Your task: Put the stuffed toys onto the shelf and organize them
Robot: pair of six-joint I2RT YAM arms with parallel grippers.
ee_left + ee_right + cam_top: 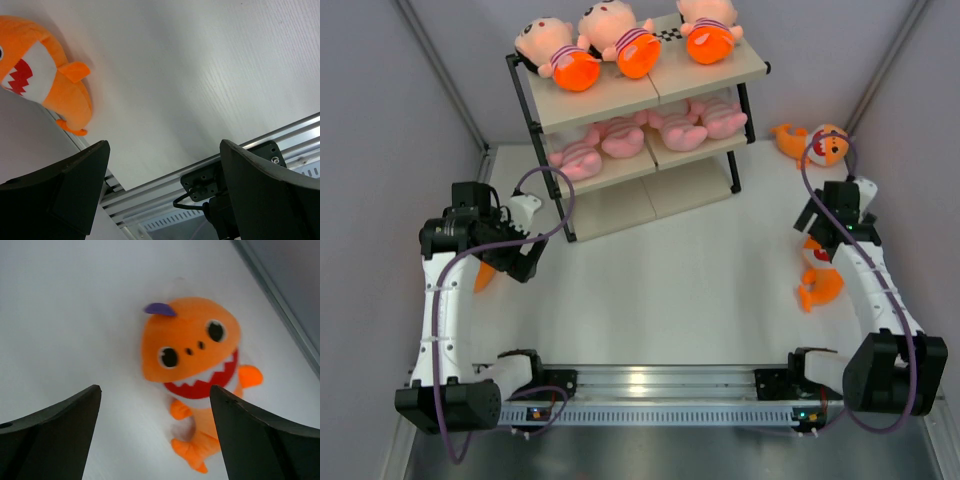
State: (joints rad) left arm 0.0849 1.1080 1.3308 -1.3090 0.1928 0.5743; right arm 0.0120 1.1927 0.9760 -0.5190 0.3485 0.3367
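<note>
Right wrist: plump plush orange shark (190, 355)

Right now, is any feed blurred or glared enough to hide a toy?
Top external: sharp, with only a bright glare patch on the silver aluminium rail at the near edge. Right wrist: the purple-finned orange plush shark looks slightly soft but still readable. Left wrist: the second orange plush shark is crisp.
</note>
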